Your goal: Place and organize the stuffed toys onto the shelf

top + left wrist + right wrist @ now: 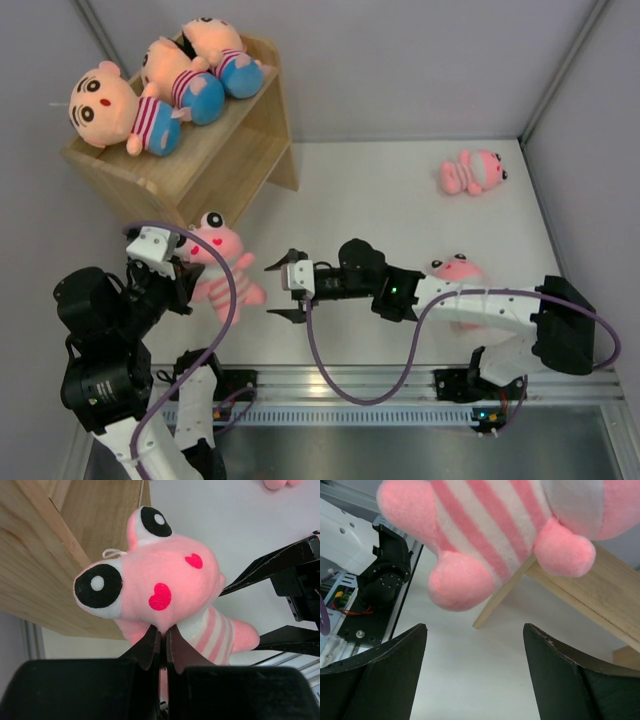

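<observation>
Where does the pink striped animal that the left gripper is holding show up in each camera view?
Top external: pink striped animal left of centre, just below the shelf, in the left gripper.
Left wrist: it fills the centre, face to the camera, pinched from below.
Right wrist: top of picture, only striped belly and pink limbs.
Shared landmark: the wooden shelf, beside the toy in all three.
</observation>
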You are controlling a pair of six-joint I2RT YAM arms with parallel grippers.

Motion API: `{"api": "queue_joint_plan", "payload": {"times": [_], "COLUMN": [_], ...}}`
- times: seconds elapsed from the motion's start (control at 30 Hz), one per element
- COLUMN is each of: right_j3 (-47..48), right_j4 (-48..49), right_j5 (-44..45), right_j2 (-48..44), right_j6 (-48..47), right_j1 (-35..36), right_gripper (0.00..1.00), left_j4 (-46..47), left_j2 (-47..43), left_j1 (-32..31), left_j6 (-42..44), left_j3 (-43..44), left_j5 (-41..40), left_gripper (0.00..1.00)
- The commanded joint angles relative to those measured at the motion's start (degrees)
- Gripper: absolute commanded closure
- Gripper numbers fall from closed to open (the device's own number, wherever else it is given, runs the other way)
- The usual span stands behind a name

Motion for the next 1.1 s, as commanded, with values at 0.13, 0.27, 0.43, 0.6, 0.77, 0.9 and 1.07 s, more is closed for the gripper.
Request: {"api": "queue_joint_plan", "payload": {"times": [0.13, 0.27, 0.43, 0.6, 0.77, 0.9, 1.07], "right_j3": [6.7, 12.3, 14.5, 18.2, 27.4, 36.6, 55.0], "right_j4": [6.7, 3.4, 0.4, -9.7, -23.9, -36.7, -49.9], "right_j5": [1.1, 2.2, 4.8, 4.9, -2.7, -8.7, -3.3], "right_j2": [2.3, 5.6, 5.2, 3.6, 7.2, 11.3, 23.2], "right_j6": [9.5, 13.3, 14.9, 13.6, 9.4, 0.0, -6.5], "right_j1": [3.4, 3.7, 3.7, 1.3, -8.2, -16.0, -17.1], "right_gripper": [0.26, 0.33, 0.83, 1.0, 1.0, 1.0, 1.0], "left_j4": [4.4, 4.4, 4.4, 4.3, 4.4, 4.4, 4.3], "left_j2": [0.0, -0.4, -0.7, -2.1, -2.9, -3.3, -3.3], "left_j1": [0.4, 0.5, 0.5, 0.5, 0.5, 0.4, 0.6], "left_j6": [-1.8, -1.8, -1.3, 1.0, 2.3, 2.7, 3.7], "left_j3": [0.6, 0.5, 0.1, -0.6, -0.1, 0.7, 2.9], "left_j5": [0.6, 0.3, -0.6, -1.0, -4.3, -7.9, -17.0], "left_gripper": [1.0, 1.0, 1.0, 0.36, 0.18, 0.17, 0.16]}}
